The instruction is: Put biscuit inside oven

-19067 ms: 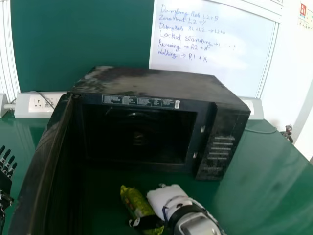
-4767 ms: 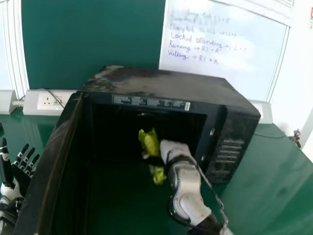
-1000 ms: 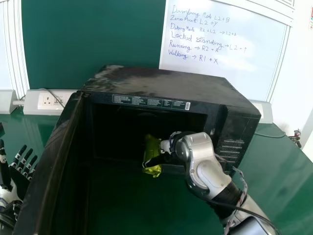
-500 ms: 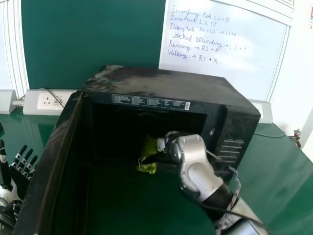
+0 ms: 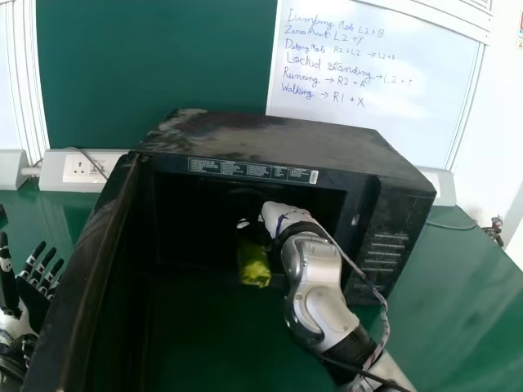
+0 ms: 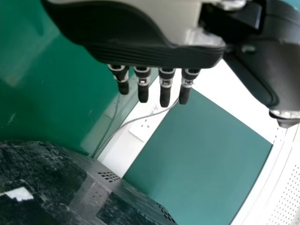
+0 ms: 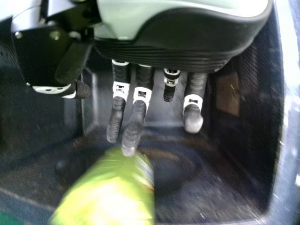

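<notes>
The green biscuit packet (image 5: 254,263) is at the oven's (image 5: 282,135) open front, partly in shadow. My right hand (image 5: 280,216) reaches into the cavity beside the packet's inner end. In the right wrist view the packet (image 7: 112,192) lies at the cavity's mouth; my right hand (image 7: 140,101) has its fingers extended and its thumb apart, one fingertip overlapping the packet's end. Whether they touch I cannot tell. My left hand (image 5: 31,298) stays open left of the oven door; in the left wrist view that hand (image 6: 164,86) has straight fingers.
The oven door (image 5: 86,269) stands wide open on the left, between my left hand and the cavity. Green tabletop (image 5: 458,310) extends to the right. Behind the oven are a wall socket (image 5: 82,169) with a cable and a whiteboard (image 5: 368,73).
My right hand has come away from across the packet's middle, moving up toward its inner end, and its forearm has swung. The packet's front end shows more. The left hand has moved.
</notes>
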Controlling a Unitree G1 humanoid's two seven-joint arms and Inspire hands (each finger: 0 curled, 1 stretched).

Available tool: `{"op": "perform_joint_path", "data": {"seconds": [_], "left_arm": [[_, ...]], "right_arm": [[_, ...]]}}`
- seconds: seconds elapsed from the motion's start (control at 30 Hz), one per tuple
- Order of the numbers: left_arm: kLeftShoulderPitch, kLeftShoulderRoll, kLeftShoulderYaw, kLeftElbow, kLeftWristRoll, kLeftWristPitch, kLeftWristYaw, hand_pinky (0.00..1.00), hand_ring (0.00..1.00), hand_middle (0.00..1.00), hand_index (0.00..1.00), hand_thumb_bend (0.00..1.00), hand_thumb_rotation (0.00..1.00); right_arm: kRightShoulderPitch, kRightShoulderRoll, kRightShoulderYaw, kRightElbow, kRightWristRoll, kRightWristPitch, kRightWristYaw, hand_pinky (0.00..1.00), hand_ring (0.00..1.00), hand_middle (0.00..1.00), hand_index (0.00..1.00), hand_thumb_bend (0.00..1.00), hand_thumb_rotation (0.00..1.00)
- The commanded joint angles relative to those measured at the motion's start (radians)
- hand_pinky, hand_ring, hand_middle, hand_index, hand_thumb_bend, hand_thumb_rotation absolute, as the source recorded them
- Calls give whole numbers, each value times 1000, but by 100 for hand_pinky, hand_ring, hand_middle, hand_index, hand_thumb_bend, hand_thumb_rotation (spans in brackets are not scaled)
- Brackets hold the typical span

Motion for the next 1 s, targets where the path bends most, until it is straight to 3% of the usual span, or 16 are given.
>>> {"op": "perform_joint_path", "data": {"seconds": [0.0,0.6,0.73,0.97], "left_arm": [[-5,0,-4,-4,4,-7,0,74,80,82,84,76,14],[13,-8,0,-30,-12,1,9,73,80,83,85,75,13],[19,-5,-3,-42,-9,3,12,74,80,83,85,74,15],[15,-6,5,-40,-30,7,18,75,81,84,85,76,13]], "right_arm": [[11,5,-24,12,26,-16,-52,9,16,27,50,51,13],[9,38,-59,278,181,-157,-439,9,17,29,50,51,13],[11,27,-71,240,199,-126,-399,10,18,31,49,51,14],[75,-38,-73,23,190,-48,-246,10,18,30,49,51,14]]}}
